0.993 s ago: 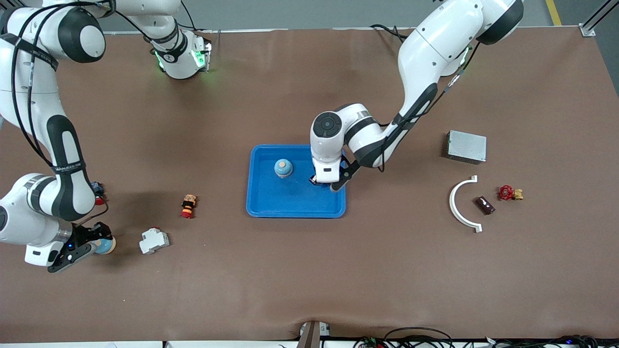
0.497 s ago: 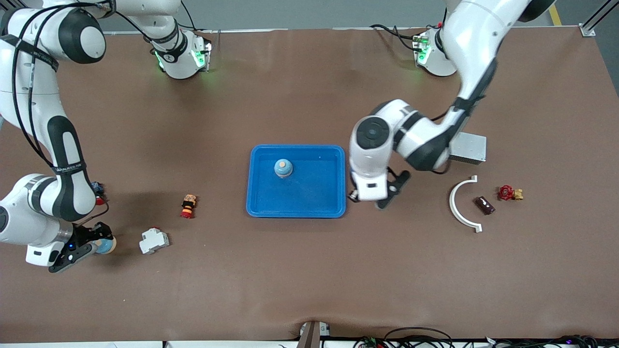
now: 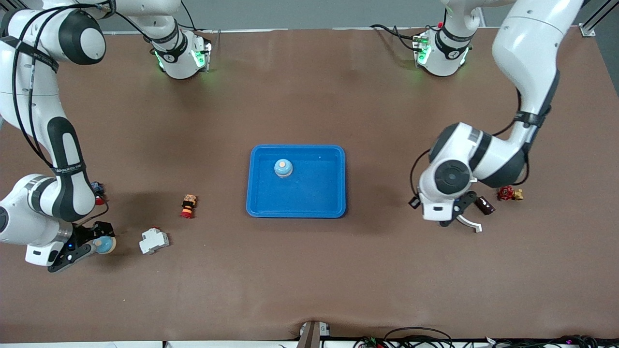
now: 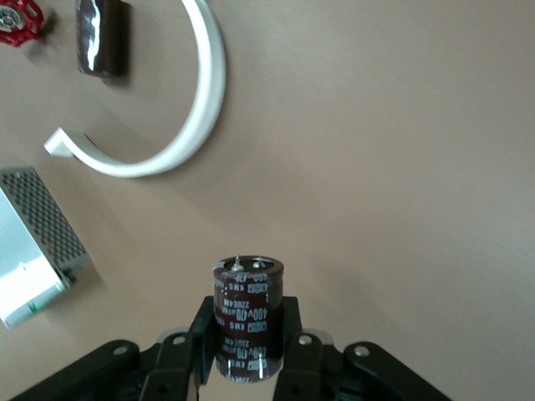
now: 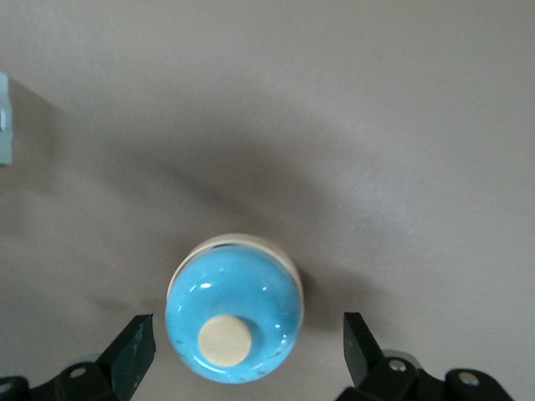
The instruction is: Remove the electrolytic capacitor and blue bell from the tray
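My left gripper [image 3: 447,220] is shut on a dark brown capacitor [image 4: 245,309] and holds it over bare table beside the white curved piece. In the left wrist view the left gripper [image 4: 245,322] clamps the capacitor on both sides. A second brown capacitor [image 3: 484,205] lies on the table, also seen in the left wrist view [image 4: 102,38]. My right gripper [image 3: 96,241] is open around a blue bell [image 3: 105,245] on the table at the right arm's end. In the right wrist view the right gripper [image 5: 247,334] has its fingers apart from the bell [image 5: 234,309]. Another blue bell [image 3: 283,167] sits in the blue tray [image 3: 296,208].
A white curved piece [image 4: 201,109] lies by the left gripper, a red valve [image 3: 506,193] past it, and a grey metal box [image 4: 33,242] close by. A white breaker [image 3: 154,240] and a red-and-yellow button [image 3: 188,206] lie between the right gripper and the tray.
My left arm has swung from over the tray toward its own end of the table, to beside the white curved piece. My right gripper stays at the bell, fingers a little wider.
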`<state>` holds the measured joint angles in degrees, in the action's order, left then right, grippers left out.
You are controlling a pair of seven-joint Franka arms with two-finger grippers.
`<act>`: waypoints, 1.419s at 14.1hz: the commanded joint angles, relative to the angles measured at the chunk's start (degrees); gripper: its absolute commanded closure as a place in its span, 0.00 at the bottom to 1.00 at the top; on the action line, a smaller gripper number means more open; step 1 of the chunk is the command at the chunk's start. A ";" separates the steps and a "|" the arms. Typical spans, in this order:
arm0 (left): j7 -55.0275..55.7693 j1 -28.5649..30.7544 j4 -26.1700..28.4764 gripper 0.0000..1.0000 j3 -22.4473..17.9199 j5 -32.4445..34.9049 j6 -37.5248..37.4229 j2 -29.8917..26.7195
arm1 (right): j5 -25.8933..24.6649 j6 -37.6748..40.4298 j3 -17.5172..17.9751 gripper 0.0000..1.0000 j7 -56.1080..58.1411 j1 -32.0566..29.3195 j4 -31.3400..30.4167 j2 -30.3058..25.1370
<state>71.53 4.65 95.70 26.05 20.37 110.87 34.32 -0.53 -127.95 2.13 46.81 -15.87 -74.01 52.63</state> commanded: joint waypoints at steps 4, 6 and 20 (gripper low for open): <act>-0.78 4.40 0.19 1.00 0.58 7.31 5.92 6.10 | 0.27 16.04 1.91 0.00 -12.24 2.58 0.45 -9.63; -0.95 4.40 0.19 1.00 0.40 7.32 7.34 6.98 | 0.88 20.27 2.17 0.00 -20.05 3.83 -1.21 -13.24; -5.25 7.65 0.01 1.00 0.05 8.81 7.08 6.20 | 4.31 3.16 2.79 0.00 -85.27 33.34 -33.73 -34.97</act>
<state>67.95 11.51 95.50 25.79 28.05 118.64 42.06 3.70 -123.39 5.72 -32.16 14.51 -104.80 19.52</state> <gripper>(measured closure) 0.661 0.000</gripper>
